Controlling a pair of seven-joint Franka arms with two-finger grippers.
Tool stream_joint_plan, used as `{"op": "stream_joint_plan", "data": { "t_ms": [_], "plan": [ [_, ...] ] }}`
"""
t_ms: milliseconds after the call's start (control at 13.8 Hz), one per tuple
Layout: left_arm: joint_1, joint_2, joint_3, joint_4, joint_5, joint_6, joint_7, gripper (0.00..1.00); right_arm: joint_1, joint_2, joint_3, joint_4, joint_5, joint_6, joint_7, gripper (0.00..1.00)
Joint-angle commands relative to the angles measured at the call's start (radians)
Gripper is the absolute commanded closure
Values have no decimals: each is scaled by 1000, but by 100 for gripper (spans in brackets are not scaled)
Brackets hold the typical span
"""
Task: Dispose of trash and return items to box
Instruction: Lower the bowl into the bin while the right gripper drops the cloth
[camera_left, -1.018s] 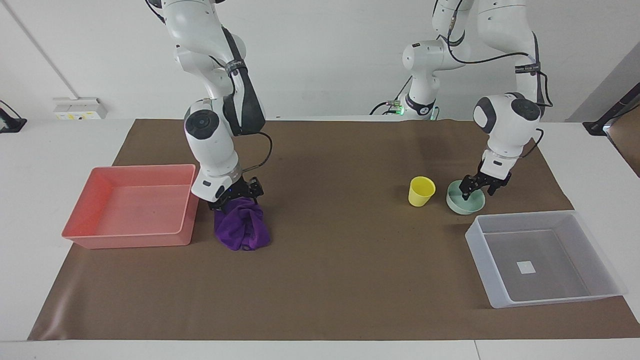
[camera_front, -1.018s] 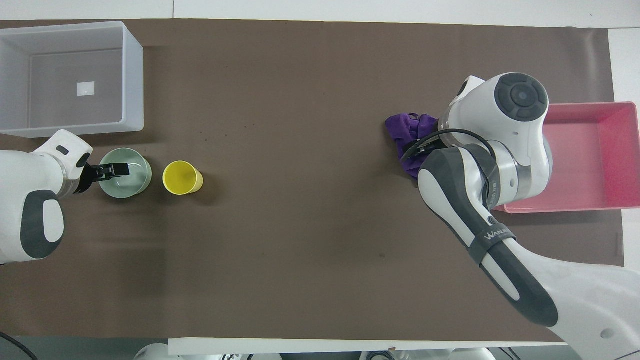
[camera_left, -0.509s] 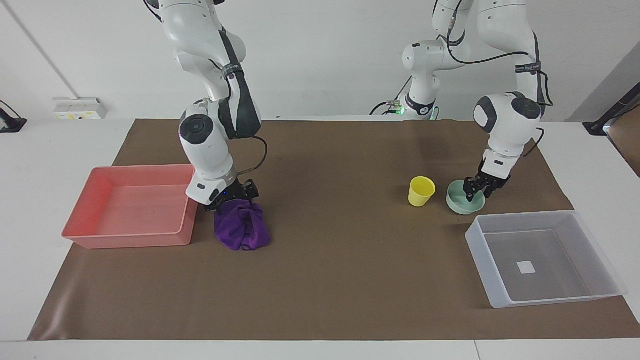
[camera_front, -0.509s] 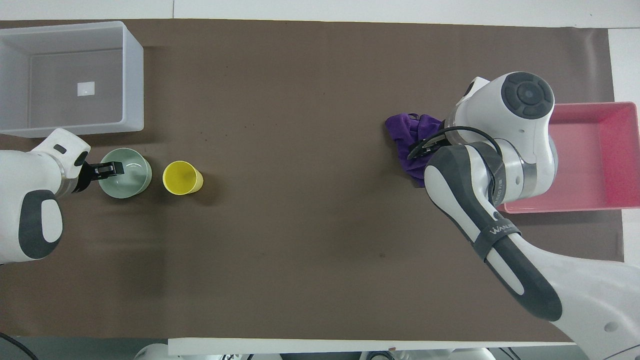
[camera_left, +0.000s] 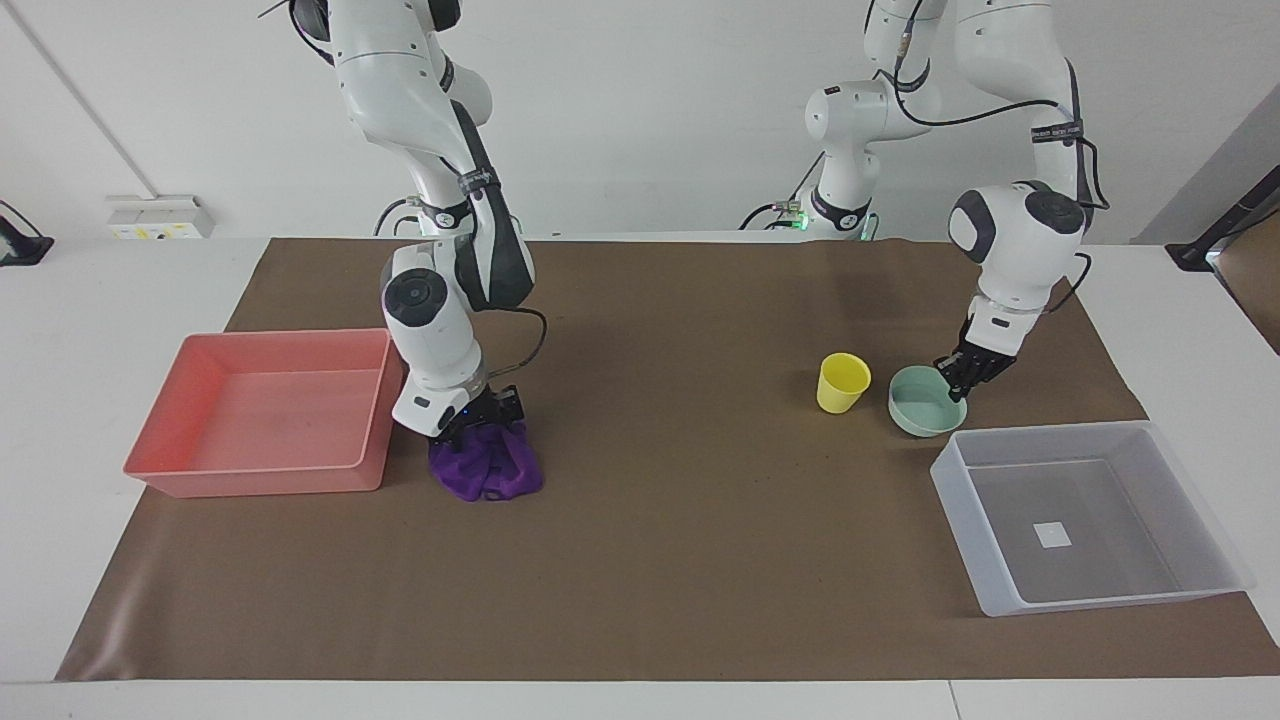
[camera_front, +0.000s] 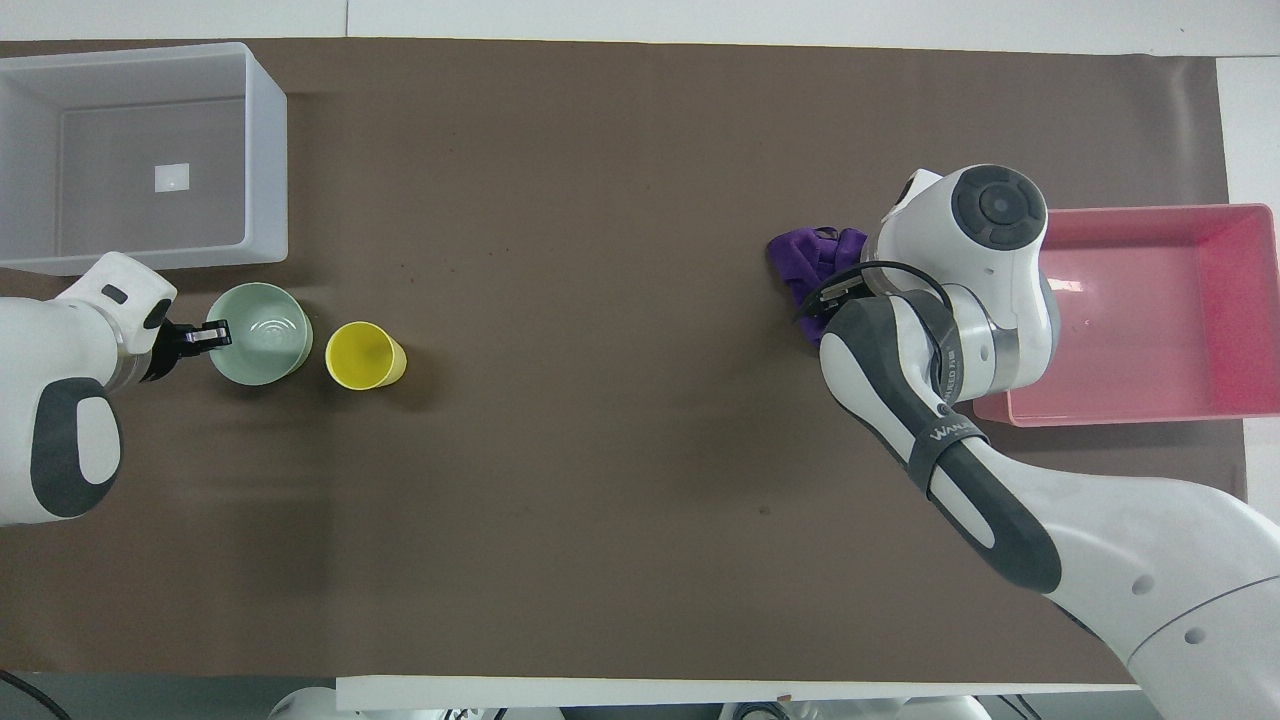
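The purple cloth (camera_left: 486, 468) lies on the brown mat beside the pink tray (camera_left: 160, 470). My right gripper (camera_left: 481, 422) is pressed down into the top of the cloth, its jaws spread on either side of the bundle. In the overhead view the right wrist hides most of the cloth (camera_front: 806, 258). The mint-green bowl (camera_left: 921, 410) sits next to the yellow cup (camera_left: 843, 383), nearer to the robots than the clear tub (camera_left: 1190, 590). My left gripper (camera_left: 960, 382) is low and shut on the bowl's rim on the side away from the cup. It also shows in the overhead view (camera_front: 208, 334).
The pink tray (camera_front: 1140, 410) is empty at the right arm's end of the table. The clear tub (camera_front: 268, 160) holds only its white square. The brown mat (camera_left: 680, 560) covers the table.
My right gripper has come down into the cloth and flattened it. My left gripper has closed on the bowl's rim, and the bowl has shifted slightly toward the cup.
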Motion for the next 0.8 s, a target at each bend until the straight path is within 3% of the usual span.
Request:
{"op": "stream_joint_plan", "data": {
  "t_ms": [0, 73, 291, 436, 582, 727],
  "plan": [
    [7, -9, 3, 95, 12, -158, -15, 100, -5, -7, 4, -1, 11, 0, -20, 94],
    [7, -24, 3, 144, 12, -249, -15, 100, -5, -11, 4, 1, 11, -9, -17, 99],
    [7, -61, 3, 255, 4, -444, -13, 100, -14, -51, 3, 13, 11, -61, -16, 100],
    [7, -69, 3, 313, 1, -522, -15, 100, -31, -97, 3, 39, 11, -139, -16, 100],
    [7, -66, 8, 434, -19, -656, -10, 100, -39, -135, 1, 89, 9, -249, -16, 100],
    [7, -13, 48, 533, -117, -628, -15, 100, -39, -206, 0, 122, 9, -350, -16, 100]
  ]
}}
